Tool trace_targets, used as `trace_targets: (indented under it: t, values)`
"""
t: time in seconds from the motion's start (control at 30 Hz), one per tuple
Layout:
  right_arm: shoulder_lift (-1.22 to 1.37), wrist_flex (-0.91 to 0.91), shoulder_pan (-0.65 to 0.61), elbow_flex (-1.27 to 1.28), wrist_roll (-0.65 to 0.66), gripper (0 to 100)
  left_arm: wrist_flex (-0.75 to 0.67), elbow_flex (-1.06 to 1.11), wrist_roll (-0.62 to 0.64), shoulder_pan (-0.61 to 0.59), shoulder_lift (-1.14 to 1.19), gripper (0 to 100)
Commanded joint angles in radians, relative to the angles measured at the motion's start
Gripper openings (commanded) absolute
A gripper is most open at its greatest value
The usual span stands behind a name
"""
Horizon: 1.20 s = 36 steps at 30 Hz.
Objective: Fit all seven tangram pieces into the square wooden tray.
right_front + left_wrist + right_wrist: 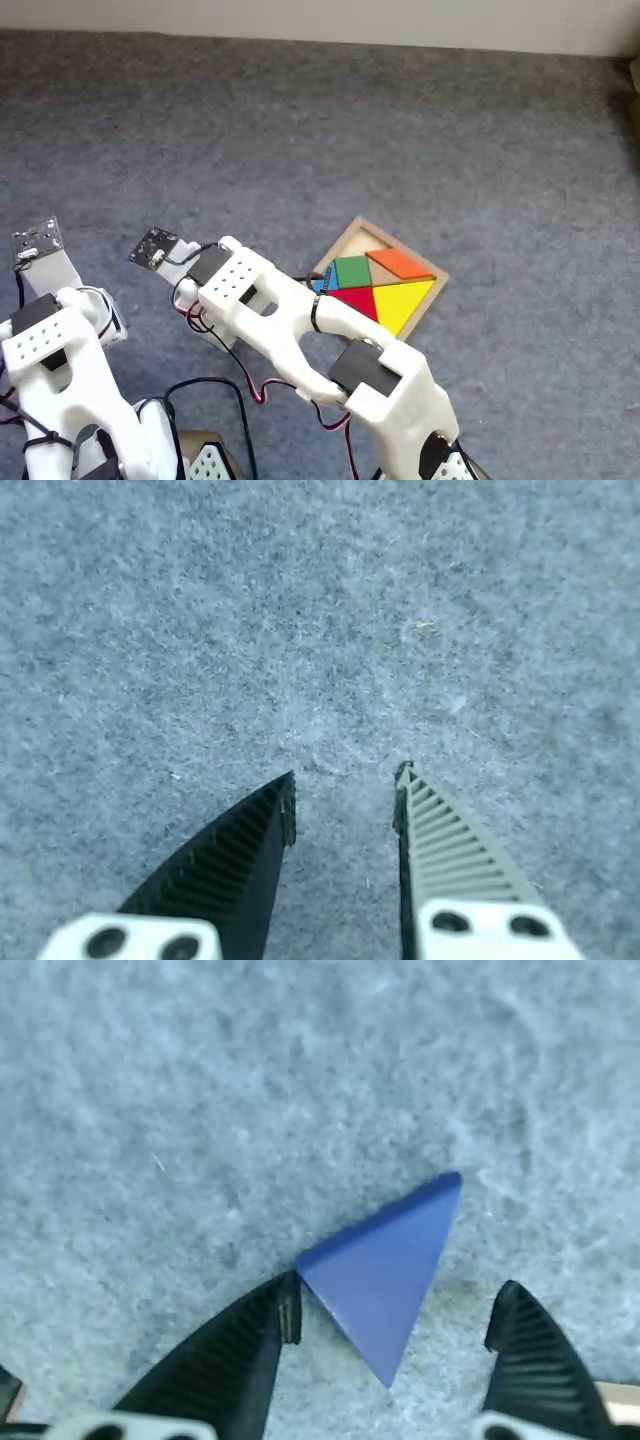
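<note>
1. The blue triangle [385, 1275] lies flat on the grey carpet [300, 130], between the fingers of the right gripper [398, 1310]. Its longest edge faces one finger, and the square corner opposite it sits just beside the tip of the other finger. One sharp corner points away from the gripper and the other points back toward it.
2. The right gripper's fingers stand wide apart on either side of the triangle, clamped on nothing.
3. The left gripper [345, 795] hangs over the carpet, its fingers apart with nothing between them.
4. The square wooden tray [345, 240] sits corner-on, just beside the right arm. Five coloured pieces lie edge to edge in it: one blue piece, one green piece [352, 270], one orange piece [400, 262], one red piece [355, 300] and one yellow piece [405, 300].
5. A wood-coloured patch [385, 277] lies between the green and orange pieces; whether it is a piece or the tray's floor cannot be told.
</note>
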Motion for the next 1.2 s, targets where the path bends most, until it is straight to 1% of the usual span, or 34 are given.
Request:
trace_targets:
  t: [0.0, 0.1, 0.2, 0.43, 0.97, 1.03, 1.17]
  values:
    - [-0.016, -0.045, -0.018, -0.033, -0.052, 28.9, -0.012, -0.050, 0.008, 0.012, -0.018, 18]
    - [-0.016, -0.067, -0.018, -0.031, -0.141, 28.9, -0.012, -0.050, 0.008, 0.012, -0.018, 18]
    - [-0.018, -0.067, -0.018, -0.031, -0.180, 28.9, -0.014, -0.050, 0.008, 0.012, -0.018, 18]
    - [-0.016, -0.131, -0.013, -0.025, -0.183, 28.9, -0.028, -0.050, 0.008, 0.012, -0.018, 18]
    - [0.030, -0.128, 0.004, 0.036, -0.183, 28.8, -0.028, -0.050, 0.008, 0.007, -0.015, 18]
    - [0.033, -0.128, 0.005, 0.036, -0.183, 26.7, -0.028, -0.048, 0.008, 0.007, -0.015, 18]
    - [0.033, -0.127, 0.007, 0.035, -0.178, 18.3, -0.028, -0.048, 0.008, 0.007, -0.015, 18]
